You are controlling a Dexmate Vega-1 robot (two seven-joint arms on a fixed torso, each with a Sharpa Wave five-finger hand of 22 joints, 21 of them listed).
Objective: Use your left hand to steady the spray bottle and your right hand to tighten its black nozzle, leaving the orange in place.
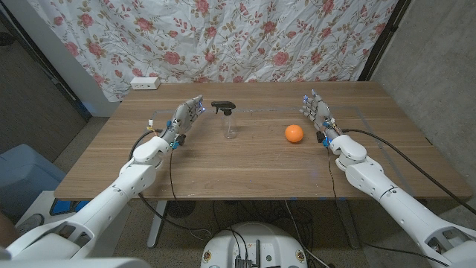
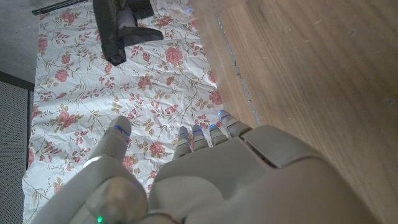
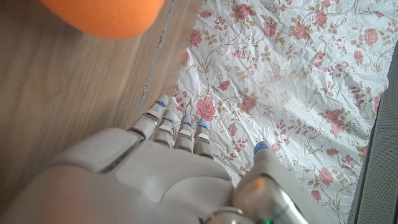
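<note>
Work looks unstarted: left hand (image 1: 184, 119) and right hand (image 1: 318, 113) wait open and empty, spray bottle (image 1: 230, 123) between them untouched, orange (image 1: 294, 133) just beside the right hand.

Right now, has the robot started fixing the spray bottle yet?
Not yet. The left hand and right hand both wait open above the table, holding nothing. The spray bottle stands untouched between them, its black nozzle on top. The orange sits in place. Steadying and tightening are both left.
</note>
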